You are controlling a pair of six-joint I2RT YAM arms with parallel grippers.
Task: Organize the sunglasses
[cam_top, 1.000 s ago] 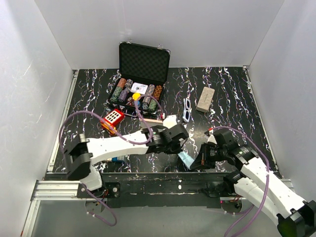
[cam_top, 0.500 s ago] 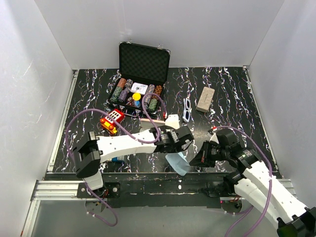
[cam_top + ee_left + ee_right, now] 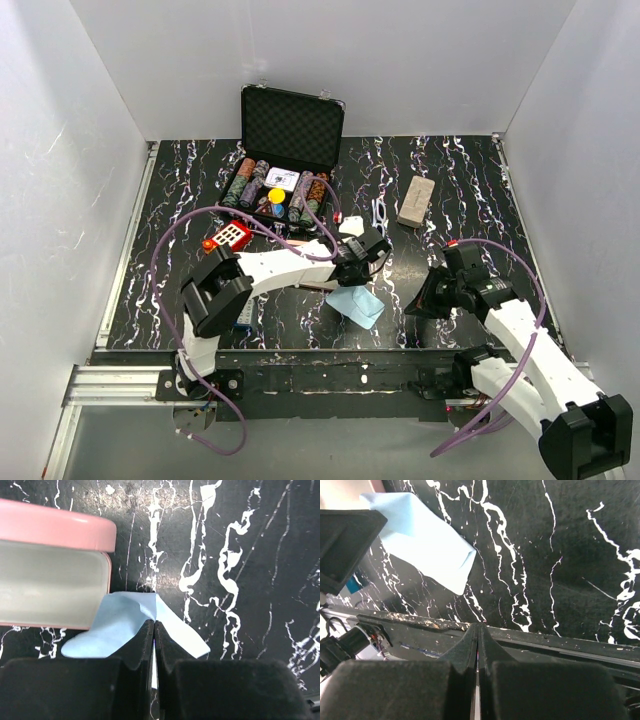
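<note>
Two pincers, top view: left pincer (image 3: 362, 272) and right pincer (image 3: 420, 300) both closed; white-framed dark-lensed sunglasses (image 3: 379, 214) lie farther back on the black marbled table (image 3: 180, 190).
Left wrist only: tips pinch a light blue cloth (image 3: 120, 630) beside the open pink oblong case (image 3: 55, 530).
Right wrist: closed on nothing.
My step: I'd hold the pinch, then lay the cloth flat in the case.

White-framed sunglasses (image 3: 381, 212) with dark lenses, small in the overhead view. Resting on the black, white-veined worktop (image 3: 470, 180), just left of the grey-brown case (image 3: 414, 202), near it but not touching. Set lengthwise front to back, roughly parallel to that case and about level with it. Too small to tell whether the arms are folded or open. Purple pair not made out.
</note>
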